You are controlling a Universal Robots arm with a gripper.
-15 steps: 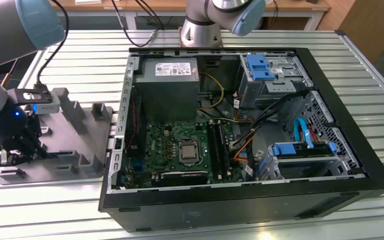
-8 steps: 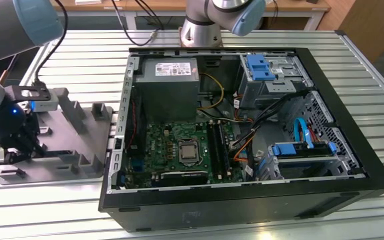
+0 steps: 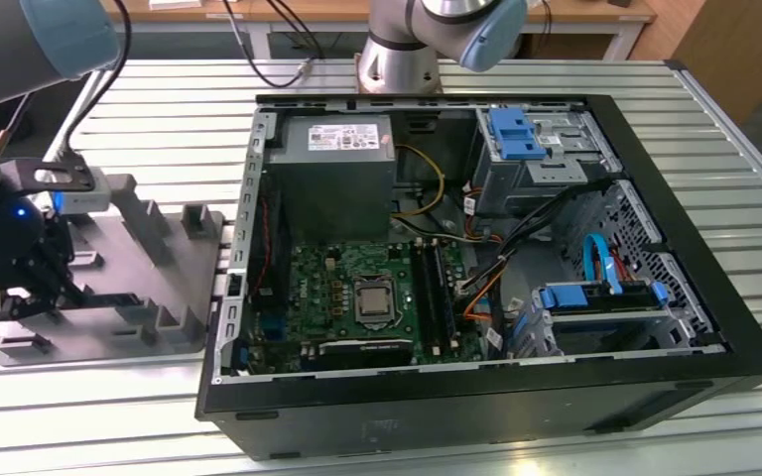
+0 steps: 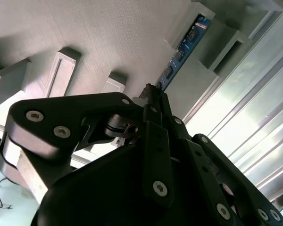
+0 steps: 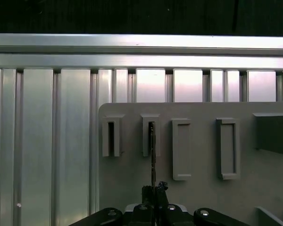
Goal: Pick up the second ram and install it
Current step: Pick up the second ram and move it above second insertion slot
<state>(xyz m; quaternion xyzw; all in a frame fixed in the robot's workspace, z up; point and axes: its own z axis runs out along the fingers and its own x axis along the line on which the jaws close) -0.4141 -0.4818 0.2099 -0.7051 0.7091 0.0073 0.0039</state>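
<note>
Gripper (image 4: 153, 92) was clamped on the near end of the ram stick (image 4: 180, 52). The stick ran straight out ahead of the gripper, with its far end seated in a slotted rib of the grey tray (image 5: 203, 150). The tray lay under the gripper on the slatted counter (image 3: 90, 416). The open computer case (image 3: 487, 392) was well apart.

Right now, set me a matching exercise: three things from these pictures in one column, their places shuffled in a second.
Things:
1. second ram
2. green board
3. grey tray

Places:
A. inside the open computer case
B. on the slatted table, to the exterior view's left of the case
C. gripped by the claw, far end between the tray's ribs

Pairs: 1-C, 2-A, 3-B
</note>
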